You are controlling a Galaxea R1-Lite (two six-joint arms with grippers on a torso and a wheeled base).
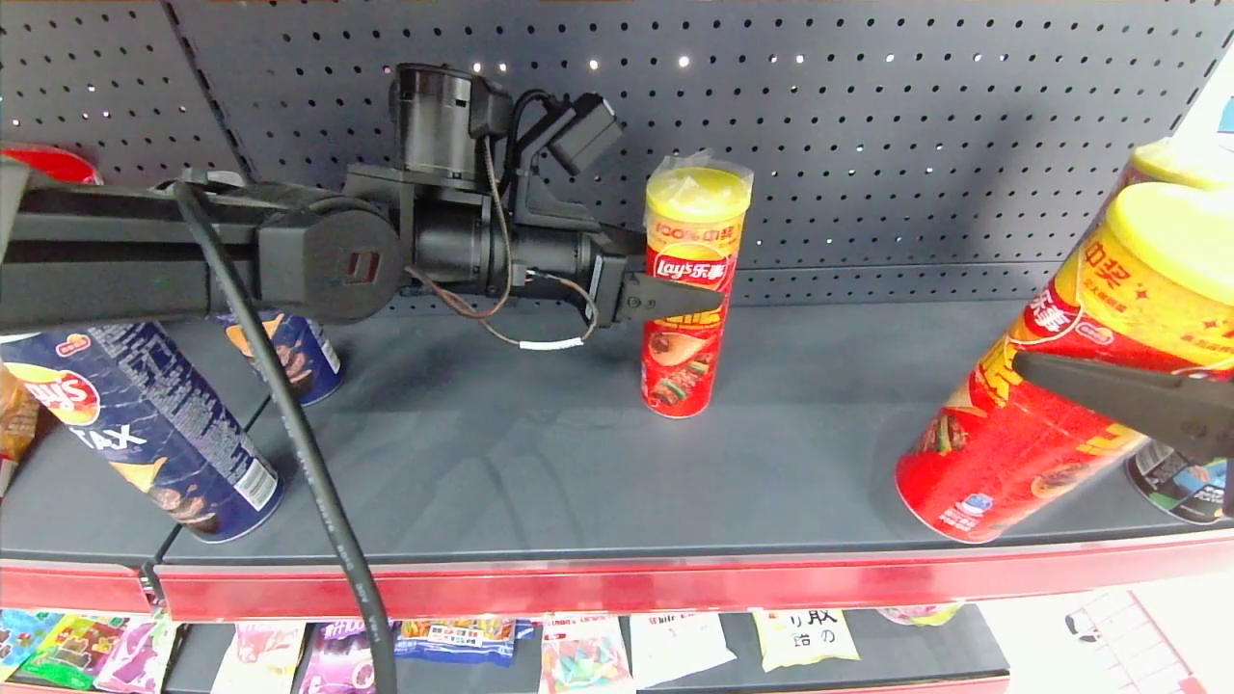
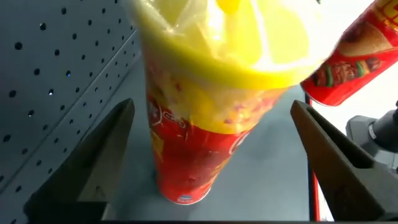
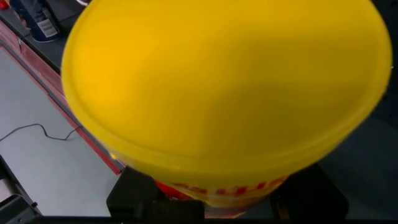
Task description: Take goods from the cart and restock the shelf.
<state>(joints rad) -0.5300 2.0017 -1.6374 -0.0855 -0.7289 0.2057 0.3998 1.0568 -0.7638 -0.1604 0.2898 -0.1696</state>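
Three red cans (image 1: 683,378) (perhaps; one mostly hidden), two blue cans (image 1: 145,434)

Pegboard (image 1: 868,145): grey, w/ holes, at back.
Blue cans (image 1: 145,424): 2, L side; one nr front, 2nd (image 1: 294,352) further back.
Snack bags (image 1: 588,655): row on lower level.
Floor (image 3: 18,87): thin black wire (image 3: 37,126).

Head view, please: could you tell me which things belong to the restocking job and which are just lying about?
Job: upright red can inside the open left tool; tilted red can held by the right tool; shelf.
Lying about: blue cans; snack packets below.
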